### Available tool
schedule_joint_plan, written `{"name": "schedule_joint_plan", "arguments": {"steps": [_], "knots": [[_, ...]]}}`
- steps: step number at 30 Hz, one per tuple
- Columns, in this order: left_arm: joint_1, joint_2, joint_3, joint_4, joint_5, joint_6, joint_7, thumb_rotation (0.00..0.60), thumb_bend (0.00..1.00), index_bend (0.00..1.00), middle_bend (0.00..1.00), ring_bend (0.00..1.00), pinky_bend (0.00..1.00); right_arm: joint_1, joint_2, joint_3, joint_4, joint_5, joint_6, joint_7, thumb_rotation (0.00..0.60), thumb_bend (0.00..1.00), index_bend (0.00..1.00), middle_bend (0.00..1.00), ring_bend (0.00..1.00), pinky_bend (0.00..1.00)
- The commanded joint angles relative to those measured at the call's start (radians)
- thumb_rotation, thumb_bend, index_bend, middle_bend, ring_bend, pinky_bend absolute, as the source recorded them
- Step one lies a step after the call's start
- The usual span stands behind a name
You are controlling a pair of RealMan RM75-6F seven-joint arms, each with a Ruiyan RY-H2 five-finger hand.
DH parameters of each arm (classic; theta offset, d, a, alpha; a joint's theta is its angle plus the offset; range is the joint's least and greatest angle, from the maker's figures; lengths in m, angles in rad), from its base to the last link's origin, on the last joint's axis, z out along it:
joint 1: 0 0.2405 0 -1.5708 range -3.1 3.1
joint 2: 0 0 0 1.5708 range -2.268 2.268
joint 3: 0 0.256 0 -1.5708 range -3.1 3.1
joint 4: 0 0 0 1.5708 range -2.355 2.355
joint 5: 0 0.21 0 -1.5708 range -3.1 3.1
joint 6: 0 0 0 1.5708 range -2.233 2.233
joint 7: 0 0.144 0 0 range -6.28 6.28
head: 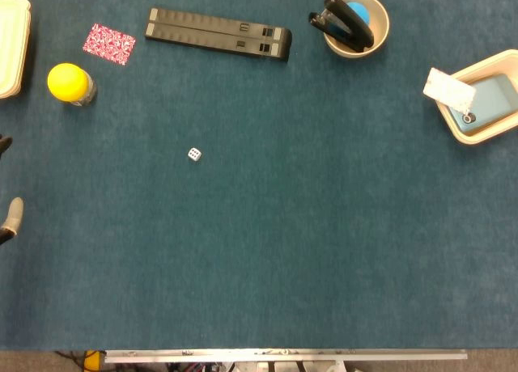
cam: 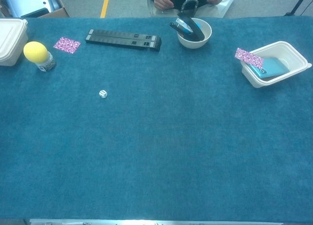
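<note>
Only two fingertips [head: 11,217] of my left hand [head: 6,182] show, at the left edge of the head view. They stand apart with nothing between them, over bare blue cloth. The chest view does not show this hand. My right hand appears in neither view. Nearest the left hand are a jar with a yellow cap [head: 69,83] [cam: 36,54] and a small white die [head: 194,154] [cam: 102,93], which lies alone on the cloth.
A white lidded container [head: 12,44] [cam: 11,34] sits far left, next to a pink patterned card [head: 108,44] [cam: 67,45]. A long black bar [head: 217,34] [cam: 122,39] lies at the back. A bowl [head: 380,34] [cam: 205,37] holds a black stapler [head: 346,20]. A white tray [head: 494,65] [cam: 288,51] holds a blue item and a card [head: 448,89] [cam: 249,57].
</note>
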Motion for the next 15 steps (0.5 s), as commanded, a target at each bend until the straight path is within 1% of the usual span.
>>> {"name": "schedule_joint_plan", "arguments": {"steps": [1, 10, 15], "knots": [[-0.002, 0.0, 0.002, -0.001, 0.0, -0.006, -0.003, 0.584, 0.39, 0.12, 0.14, 0.06, 0.09, 0.002, -0.001, 0.001, 0.002, 0.004, -0.005, -0.003, 0.6, 0.29, 0.25, 0.23, 0.05, 0.06], [-0.007, 0.008, 0.001, -0.01, 0.004, -0.009, -0.01, 0.591, 0.39, 0.12, 0.14, 0.06, 0.09, 0.005, -0.002, 0.004, 0.006, 0.006, -0.009, 0.004, 0.6, 0.29, 0.25, 0.23, 0.05, 0.06], [-0.021, 0.014, 0.002, -0.019, 0.008, -0.029, -0.026, 0.594, 0.39, 0.12, 0.15, 0.06, 0.09, 0.007, -0.001, 0.003, 0.008, 0.005, -0.013, 0.01, 0.6, 0.29, 0.25, 0.23, 0.05, 0.06]]}}
